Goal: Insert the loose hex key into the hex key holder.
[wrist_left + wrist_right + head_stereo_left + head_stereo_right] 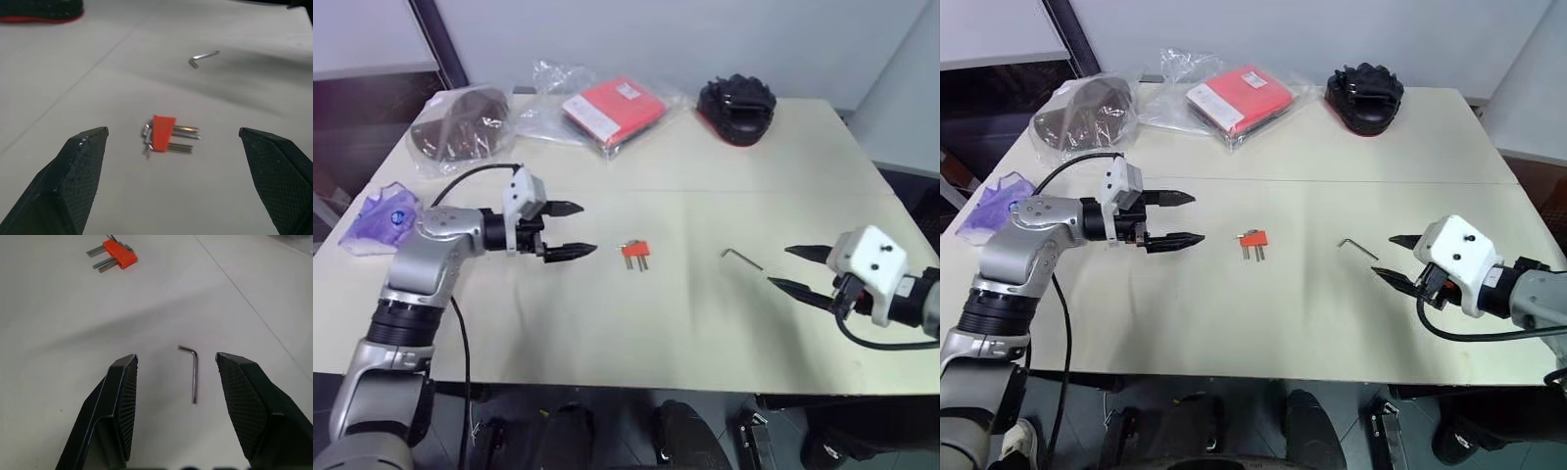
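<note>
Left claw (576, 229): apart, empty, holder (634, 251) just ahead. Right claw (793, 268): apart, empty, hex key (741, 258) just ahead.

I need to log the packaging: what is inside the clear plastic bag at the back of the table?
A flat red packet with a small white label lies inside the crumpled clear plastic bag. What the packet holds, and anything beneath it, is covered.

On the table (705, 333): holder (634, 251) near the middle, loose key (741, 258) to its right, well apart. Left gripper (570, 229) left of the holder, right gripper (793, 268) just right of the key. Along the far edge: wrapped packet (612, 109).
</note>
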`<control>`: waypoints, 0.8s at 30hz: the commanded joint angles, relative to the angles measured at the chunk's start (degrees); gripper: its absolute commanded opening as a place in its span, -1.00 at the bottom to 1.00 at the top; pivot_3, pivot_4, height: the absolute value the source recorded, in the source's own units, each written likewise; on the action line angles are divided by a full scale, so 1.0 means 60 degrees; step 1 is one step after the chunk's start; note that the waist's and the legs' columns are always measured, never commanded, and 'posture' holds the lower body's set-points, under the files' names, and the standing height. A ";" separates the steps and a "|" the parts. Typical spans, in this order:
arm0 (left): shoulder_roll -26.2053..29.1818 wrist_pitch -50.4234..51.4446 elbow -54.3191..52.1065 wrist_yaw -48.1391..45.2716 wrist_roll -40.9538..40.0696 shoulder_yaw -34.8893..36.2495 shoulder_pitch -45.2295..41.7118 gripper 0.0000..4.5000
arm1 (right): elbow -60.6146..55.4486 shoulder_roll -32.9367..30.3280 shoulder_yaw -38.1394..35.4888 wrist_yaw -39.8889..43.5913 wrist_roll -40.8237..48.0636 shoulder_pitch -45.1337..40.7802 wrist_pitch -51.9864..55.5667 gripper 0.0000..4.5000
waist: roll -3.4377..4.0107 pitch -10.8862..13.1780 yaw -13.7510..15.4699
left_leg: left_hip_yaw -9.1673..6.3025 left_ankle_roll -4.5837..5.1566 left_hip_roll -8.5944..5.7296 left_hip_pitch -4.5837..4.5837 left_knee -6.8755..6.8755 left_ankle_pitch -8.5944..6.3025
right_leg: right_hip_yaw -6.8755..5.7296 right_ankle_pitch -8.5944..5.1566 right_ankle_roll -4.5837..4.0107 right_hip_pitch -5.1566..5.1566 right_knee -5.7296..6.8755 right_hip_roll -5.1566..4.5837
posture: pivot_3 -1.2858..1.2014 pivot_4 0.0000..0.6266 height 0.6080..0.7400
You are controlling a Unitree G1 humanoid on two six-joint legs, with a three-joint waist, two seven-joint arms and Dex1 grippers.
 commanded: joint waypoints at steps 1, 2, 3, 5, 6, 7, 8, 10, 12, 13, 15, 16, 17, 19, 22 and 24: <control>0.0142 -0.0088 -0.0196 -0.0212 -0.0029 0.0061 -0.0165 0.99 | -0.0198 -0.0072 -0.0188 0.0088 0.0099 -0.0124 0.0031 0.18 | -0.0001 0.0001 0.0002 | 0.0000 0.0000 0.0000 0.0000 0.0000 0.0000 | 0.0000 0.0000 0.0000 0.0000 0.0000 0.0000 | 0.03 -0.52 1.00; 0.0094 -0.0046 -0.0193 -0.0179 -0.0055 0.0089 -0.0156 0.99 | -0.0185 -0.0058 -0.0154 0.0087 0.0090 -0.0149 0.0032 0.18 | -0.0001 0.0001 0.0013 | 0.0000 0.0000 0.0000 -0.0002 0.0000 0.0000 | 0.0000 0.0000 0.0000 -0.0001 0.0000 0.0000 | 0.03 -0.52 1.00; 0.0030 0.0079 -0.0206 -0.0142 -0.0146 0.0137 -0.0163 0.99 | -0.0178 -0.0023 -0.0109 0.0062 0.0090 -0.0185 0.0035 0.18 | -0.0001 0.0001 0.0017 | 0.0000 0.0000 0.0000 -0.0003 0.0000 0.0000 | 0.0000 0.0000 0.0000 -0.0002 0.0000 -0.0001 | 0.03 -0.52 1.00; -0.0026 0.0269 -0.0284 -0.0113 -0.0270 0.0186 -0.0182 0.99 | -0.0201 0.0019 -0.0025 0.0035 0.0071 -0.0207 0.0037 0.18 | -0.0001 0.0001 0.0016 | 0.0000 0.0000 0.0000 -0.0005 0.0000 0.0000 | 0.0000 0.0000 0.0000 -0.0004 0.0000 -0.0002 | 0.03 -0.52 1.00; -0.0030 0.0278 -0.0295 -0.0102 -0.0242 0.0179 -0.0190 0.99 | -0.0219 0.0042 -0.0002 0.0027 0.0088 -0.0214 0.0053 0.18 | -0.0002 0.0001 0.0012 | 0.0000 0.0000 0.0000 -0.0005 0.0001 0.0000 | 0.0000 0.0000 0.0001 -0.0004 0.0000 -0.0002 | 0.03 -0.52 1.00; -0.0031 0.0262 -0.0284 -0.0100 -0.0198 0.0170 -0.0193 0.99 | -0.0232 0.0052 0.0023 0.0023 0.0080 -0.0217 0.0049 0.18 | -0.0002 0.0001 0.0011 | 0.0000 0.0000 0.0000 -0.0006 0.0001 0.0000 | 0.0000 0.0000 0.0001 -0.0005 0.0000 -0.0002 | 0.03 -0.52 1.00; -0.0039 0.0240 -0.0250 -0.0091 -0.0155 0.0165 -0.0202 0.99 | -0.0229 0.0061 0.0060 0.0014 0.0061 -0.0233 0.0037 0.18 | -0.0002 0.0001 0.0010 | -0.0001 0.0000 0.0001 -0.0006 0.0001 0.0000 | 0.0000 0.0000 0.0001 -0.0005 0.0001 -0.0002 | 0.03 -0.52 1.00; -0.0059 0.0206 -0.0197 -0.0072 -0.0114 0.0159 -0.0219 0.99 | -0.0220 0.0073 0.0120 0.0000 0.0029 -0.0256 0.0017 0.18 | -0.0002 0.0001 0.0007 | -0.0001 0.0000 0.0001 -0.0006 0.0001 0.0000 | -0.0001 0.0000 0.0001 -0.0006 0.0001 -0.0002 | 0.03 -0.52 1.00; -0.0101 0.0196 -0.0180 -0.0009 -0.0119 0.0186 -0.0236 0.99 | -0.0237 0.0085 0.0156 -0.0011 0.0023 -0.0255 0.0018 0.18 | -0.0002 0.0001 0.0002 | -0.0001 0.0000 0.0002 -0.0006 0.0001 0.0000 | 0.0000 0.0000 0.0001 -0.0007 0.0001 -0.0001 | 0.03 -0.52 1.00; -0.0123 0.0236 -0.0176 0.0022 -0.0146 0.0200 -0.0248 0.99 | -0.0234 0.0089 0.0180 -0.0015 0.0010 -0.0257 0.0005 0.18 | -0.0002 0.0001 0.0005 | 0.0000 0.0000 0.0002 -0.0006 0.0001 0.0000 | 0.0000 0.0000 0.0001 -0.0008 0.0001 -0.0001 | 0.03 -0.52 1.00; -0.0125 0.0224 -0.0177 0.0042 -0.0146 0.0194 -0.0239 0.99 | -0.0236 0.0106 0.0216 -0.0023 -0.0021 -0.0243 -0.0024 0.18 | -0.0002 0.0001 0.0007 | 0.0000 0.0000 0.0002 -0.0006 0.0001 0.0000 | 0.0000 0.0000 0.0001 -0.0008 0.0001 -0.0002 | 0.03 -0.52 1.00; -0.0118 0.0203 -0.0176 0.0046 -0.0140 0.0189 -0.0231 0.99 | -0.0243 0.0115 0.0222 -0.0022 -0.0034 -0.0230 -0.0042 0.18 | -0.0002 0.0001 0.0007 | 0.0000 0.0000 0.0002 -0.0007 0.0001 0.0000 | 0.0000 0.0000 0.0001 -0.0008 0.0001 -0.0002 | 0.03 -0.52 1.00; -0.0122 0.0165 -0.0158 0.0062 -0.0121 0.0185 -0.0234 0.99 | -0.0237 0.0130 0.0225 -0.0025 -0.0054 -0.0226 -0.0076 0.18 | -0.0002 0.0001 0.0007 | 0.0000 0.0000 0.0002 -0.0007 0.0001 0.0000 | 0.0000 0.0000 0.0001 -0.0007 0.0001 -0.0001 | 0.03 -0.52 1.00; -0.0123 0.0125 -0.0122 0.0074 -0.0102 0.0184 -0.0247 0.99 | -0.0235 0.0159 0.0224 -0.0026 -0.0071 -0.0219 -0.0107 0.18 | -0.0002 0.0002 0.0008 | 0.0000 0.0000 0.0002 -0.0007 0.0001 0.0000 | 0.0000 0.0000 0.0001 -0.0008 0.0001 -0.0001 | 0.03 -0.52 1.00; -0.0127 0.0108 -0.0066 0.0084 -0.0089 0.0191 -0.0288 0.99 | -0.0230 0.0182 0.0238 -0.0024 -0.0096 -0.0188 -0.0124 0.18 | -0.0002 0.0001 0.0008 | 0.0000 0.0000 0.0002 -0.0007 0.0001 0.0000 | 0.0000 0.0000 0.0001 -0.0008 0.0001 -0.0002 | 0.03 -0.52 1.00; -0.0158 0.0070 -0.0027 0.0136 -0.0060 0.0199 -0.0321 0.99 | -0.0239 0.0183 0.0255 -0.0015 -0.0121 -0.0163 -0.0138 0.18 | -0.0003 0.0002 0.0009 | 0.0000 0.0000 0.0002 -0.0007 0.0001 0.0000 | 0.0000 0.0000 0.0001 -0.0008 0.0001 -0.0001 | 0.03 -0.52 1.00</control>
